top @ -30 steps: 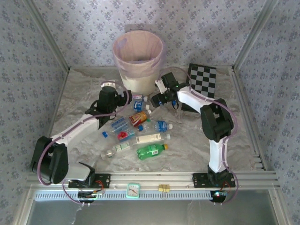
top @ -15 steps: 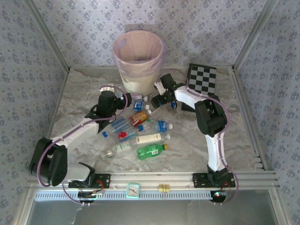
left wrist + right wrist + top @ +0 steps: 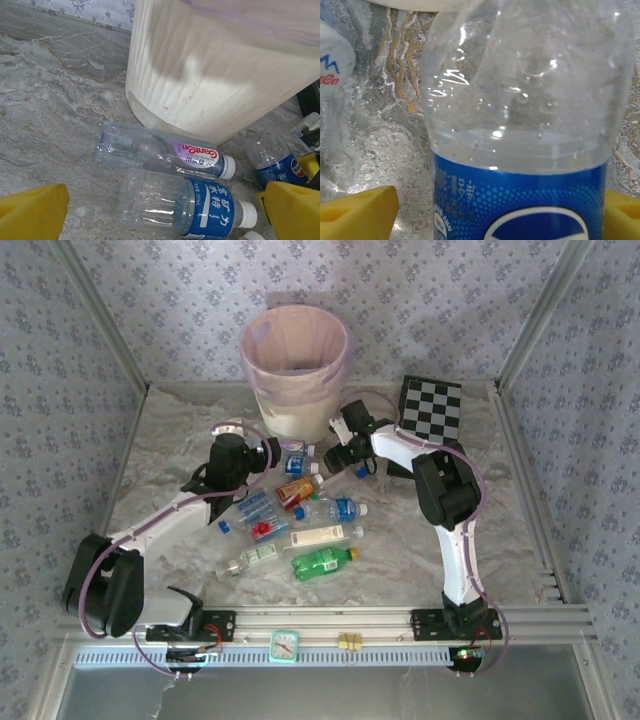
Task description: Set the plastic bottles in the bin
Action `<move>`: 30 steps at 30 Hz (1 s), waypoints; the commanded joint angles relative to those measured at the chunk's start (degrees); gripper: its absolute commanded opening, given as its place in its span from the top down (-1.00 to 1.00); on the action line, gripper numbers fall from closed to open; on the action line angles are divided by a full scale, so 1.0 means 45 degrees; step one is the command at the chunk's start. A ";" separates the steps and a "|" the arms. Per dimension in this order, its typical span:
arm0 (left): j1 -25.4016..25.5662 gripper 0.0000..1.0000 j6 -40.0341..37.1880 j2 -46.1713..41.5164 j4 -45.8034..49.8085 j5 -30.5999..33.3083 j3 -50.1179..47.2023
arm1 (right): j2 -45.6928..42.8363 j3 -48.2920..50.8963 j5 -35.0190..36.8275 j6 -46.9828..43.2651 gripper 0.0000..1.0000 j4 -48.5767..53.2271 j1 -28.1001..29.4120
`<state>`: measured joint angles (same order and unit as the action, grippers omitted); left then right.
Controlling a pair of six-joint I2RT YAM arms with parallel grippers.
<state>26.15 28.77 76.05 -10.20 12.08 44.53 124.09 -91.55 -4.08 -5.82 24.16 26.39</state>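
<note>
The bin (image 3: 295,360), cream-white with a pink bag, stands at the back centre. Several plastic bottles lie in front of it, among them an orange-labelled one (image 3: 295,490) and a green one (image 3: 322,560). My left gripper (image 3: 272,452) is open. In the left wrist view its yellow fingers (image 3: 32,212) flank a blue-labelled clear bottle (image 3: 190,205), with a purple-labelled bottle (image 3: 165,152) lying against the bin wall (image 3: 210,75). My right gripper (image 3: 490,215) is open around a clear bottle with a blue Pepsi label (image 3: 520,150). A gap shows beside its left finger (image 3: 360,212).
A black-and-white checkerboard (image 3: 432,410) lies at the back right, behind the right arm. Patterned walls and metal frame posts close in the marbled table (image 3: 170,440). A small clock (image 3: 285,645) sits on the front rail.
My right gripper has come down, and its jaws have narrowed around the Pepsi bottle. The left arm shifted slightly and then held still, jaws wide.
</note>
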 commanded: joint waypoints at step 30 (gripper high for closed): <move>-0.0619 -1.00 0.1067 -0.0208 -0.0426 0.0373 -0.0428 | -0.6111 0.5017 -0.3978 0.3812 0.08 -0.4740 -0.2496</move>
<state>24.34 31.66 76.05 -10.37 13.32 43.42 101.54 -70.61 -17.67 6.00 8.05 16.60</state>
